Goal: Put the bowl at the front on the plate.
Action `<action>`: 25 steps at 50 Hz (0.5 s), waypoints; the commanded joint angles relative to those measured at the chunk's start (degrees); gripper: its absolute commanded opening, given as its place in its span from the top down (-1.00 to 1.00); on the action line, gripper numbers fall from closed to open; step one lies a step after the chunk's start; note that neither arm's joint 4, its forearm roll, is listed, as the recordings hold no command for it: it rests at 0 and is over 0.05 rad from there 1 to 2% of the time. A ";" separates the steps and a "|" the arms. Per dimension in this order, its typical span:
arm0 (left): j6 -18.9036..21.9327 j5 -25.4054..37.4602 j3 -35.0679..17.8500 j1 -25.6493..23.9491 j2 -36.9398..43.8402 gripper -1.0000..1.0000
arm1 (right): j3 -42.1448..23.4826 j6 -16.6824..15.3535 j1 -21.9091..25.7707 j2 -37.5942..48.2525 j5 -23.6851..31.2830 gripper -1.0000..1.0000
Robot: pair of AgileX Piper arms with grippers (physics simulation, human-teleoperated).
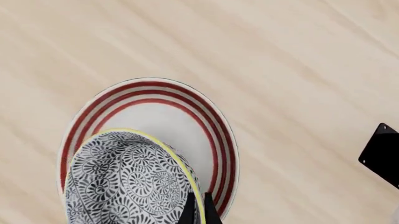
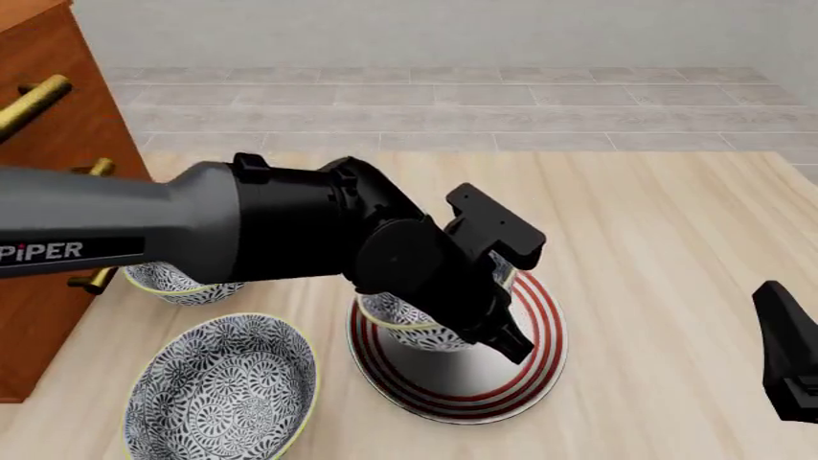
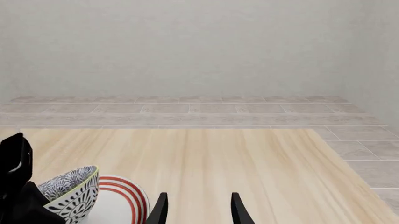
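My left gripper (image 1: 198, 207) is shut on the yellow-green rim of the blue-and-white floral bowl (image 1: 124, 182). The bowl (image 2: 416, 328) hangs tilted over the far-left part of the white plate with red rings (image 2: 537, 359), mostly hidden under my left arm in the front view. I cannot tell whether its base touches the plate (image 1: 156, 93). The right wrist view shows the bowl (image 3: 72, 189) leaning over the plate (image 3: 128, 193). My right gripper (image 3: 199, 209) is open and holds nothing, to the right of the plate.
Two lookalike bowls stand left of the plate: one near the table's front edge (image 2: 220, 385), one further back (image 2: 172, 281), partly behind my left arm. A wooden cabinet with brass handles (image 2: 52, 134) stands at the far left. Part of the right arm (image 1: 381, 154) shows beside the plate.
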 commanded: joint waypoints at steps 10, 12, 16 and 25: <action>0.41 -1.46 1.19 -0.66 1.48 1.00 | 0.15 0.00 0.00 -0.06 -0.10 -1.00; 0.45 -1.26 1.15 -0.73 1.52 1.00 | 0.15 0.01 -0.01 -0.07 -0.10 -1.00; 0.30 -1.48 1.10 -0.81 1.73 1.00 | 0.15 0.00 0.01 -0.07 -0.10 -1.00; 0.04 -2.13 1.61 -0.86 2.10 1.00 | 0.15 -0.01 0.00 -0.07 -0.10 -1.00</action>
